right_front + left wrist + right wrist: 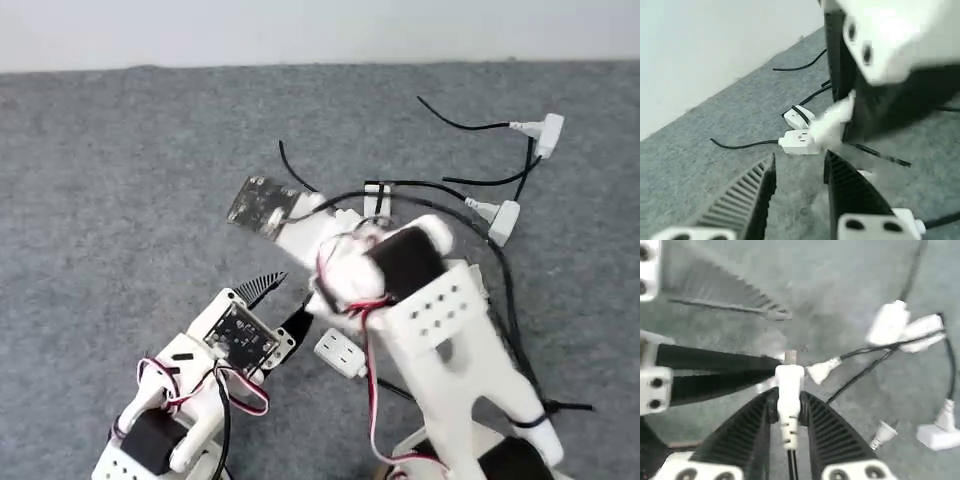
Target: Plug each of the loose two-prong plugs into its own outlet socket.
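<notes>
At your right gripper, clamped round its moulded body, the plug should feel light and rigid; your left gripper gapes empty.

No readable text, labels, numbers or signs on any object in view.

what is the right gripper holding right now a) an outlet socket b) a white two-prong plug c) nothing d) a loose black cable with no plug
b: in the right wrist view the right gripper is shut on a white plug, with the plug's prongs poking out in front.
</notes>
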Robot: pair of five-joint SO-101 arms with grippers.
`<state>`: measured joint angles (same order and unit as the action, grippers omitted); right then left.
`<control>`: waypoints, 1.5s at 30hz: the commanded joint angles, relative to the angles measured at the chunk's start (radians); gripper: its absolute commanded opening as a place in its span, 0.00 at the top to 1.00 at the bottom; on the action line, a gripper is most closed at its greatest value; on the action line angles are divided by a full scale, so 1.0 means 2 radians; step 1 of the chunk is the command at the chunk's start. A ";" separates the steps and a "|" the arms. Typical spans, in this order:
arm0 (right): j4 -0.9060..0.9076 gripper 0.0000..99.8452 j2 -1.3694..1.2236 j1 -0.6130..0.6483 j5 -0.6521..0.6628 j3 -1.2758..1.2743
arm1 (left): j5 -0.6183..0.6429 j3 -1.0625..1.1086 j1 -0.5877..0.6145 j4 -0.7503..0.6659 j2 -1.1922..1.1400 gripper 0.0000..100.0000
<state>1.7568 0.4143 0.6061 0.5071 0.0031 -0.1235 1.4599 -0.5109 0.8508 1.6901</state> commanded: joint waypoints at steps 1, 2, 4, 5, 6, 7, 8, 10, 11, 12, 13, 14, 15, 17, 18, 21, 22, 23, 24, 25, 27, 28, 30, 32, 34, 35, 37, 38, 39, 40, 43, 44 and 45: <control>0.020 0.99 0.013 -0.040 0.005 0.052 | -0.008 -0.003 -0.005 -0.014 -0.007 0.83; 0.020 0.99 0.013 -0.046 0.010 0.053 | -0.009 -0.003 -0.005 -0.014 -0.007 0.83; 0.019 0.99 0.013 -0.056 0.015 0.055 | -0.009 -0.003 -0.005 -0.014 -0.007 0.83; 0.019 0.99 0.013 -0.058 0.015 0.057 | -0.010 -0.003 -0.004 -0.015 -0.007 0.83; 0.019 0.99 0.013 -0.059 0.015 0.061 | -0.010 -0.003 0.000 -0.018 -0.007 0.83; 0.019 0.99 0.013 -0.060 0.015 0.068 | -0.010 -0.003 0.015 -0.026 -0.007 0.83; 0.019 0.99 0.013 -0.060 0.015 0.074 | -0.010 0.001 0.034 -0.038 -0.007 0.83; 0.020 0.99 0.012 -0.059 0.015 0.078 | -0.007 0.013 0.084 -0.076 -0.010 0.83; 0.020 0.99 0.011 -0.058 0.015 0.078 | -0.006 0.019 0.110 -0.095 -0.011 0.83; 0.020 0.99 0.009 -0.058 0.016 0.077 | -0.002 0.026 0.131 -0.112 -0.011 0.83; 0.020 0.99 0.003 -0.058 0.017 0.077 | 0.007 0.030 0.150 -0.127 -0.011 0.83; 0.020 0.99 -0.005 -0.059 0.020 0.077 | 0.017 0.033 0.164 -0.137 -0.011 0.83; 0.021 0.99 -0.016 -0.060 0.029 0.077 | 0.026 0.033 0.178 -0.143 -0.011 0.83; 0.021 0.99 -0.041 -0.066 0.047 0.077 | 0.041 0.031 0.205 -0.150 -0.011 0.83; 0.021 0.99 -0.054 -0.069 0.054 0.077 | 0.051 0.030 0.222 -0.157 -0.010 0.83; 0.021 0.99 -0.089 -0.071 0.077 0.080 | 0.075 0.022 0.286 -0.177 -0.011 0.83; 0.021 0.99 -0.100 -0.070 0.087 0.080 | 0.084 0.020 0.302 -0.180 -0.011 0.83; 0.021 0.99 -0.109 -0.069 0.101 0.080 | 0.091 0.018 0.312 -0.180 -0.011 0.83; 0.021 0.99 -0.119 -0.063 0.118 0.080 | 0.094 0.016 0.317 -0.180 -0.011 0.83; 0.021 0.99 -0.129 -0.057 0.137 0.079 | 0.095 0.016 0.318 -0.179 -0.011 0.83; 0.022 0.99 -0.147 -0.047 0.167 0.077 | 0.094 0.016 0.319 -0.178 -0.008 0.83; 0.022 0.99 -0.155 -0.041 0.178 0.077 | 0.094 0.016 0.320 -0.178 -0.008 0.83; 0.023 0.99 -0.171 -0.030 0.206 0.076 | 0.093 0.015 0.321 -0.180 -0.008 0.83; 0.023 0.99 -0.185 -0.020 0.241 0.068 | 0.093 0.015 0.321 -0.180 -0.008 0.83; 0.023 0.99 -0.197 -0.007 0.275 0.054 | 0.091 0.015 0.321 -0.181 -0.008 0.83; 0.023 0.99 -0.202 -0.002 0.298 0.041 | 0.086 0.015 0.321 -0.181 -0.008 0.83; 0.023 0.99 -0.211 0.007 0.332 0.015 | 0.074 0.015 0.321 -0.184 -0.008 0.83; 0.023 0.99 -0.215 0.009 0.347 0.000 | 0.073 0.017 0.321 -0.191 -0.008 0.83; 0.023 0.99 -0.221 0.010 0.361 -0.017 | 0.072 0.019 0.321 -0.196 -0.009 0.83; 0.023 0.99 -0.227 0.010 0.374 -0.034 | 0.072 0.022 0.321 -0.199 -0.010 0.83; 0.023 0.99 -0.254 0.011 0.387 -0.064 | 0.072 0.028 0.320 -0.209 -0.008 0.83; 0.023 0.99 -0.262 0.011 0.387 -0.067 | 0.072 0.028 0.319 -0.209 -0.008 0.83; 0.023 0.99 -0.267 0.011 0.387 -0.068 | 0.072 0.028 0.318 -0.209 -0.008 0.83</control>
<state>1.7568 -0.1120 0.6183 1.2559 -0.1289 0.0299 1.5397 0.1274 0.4657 1.6763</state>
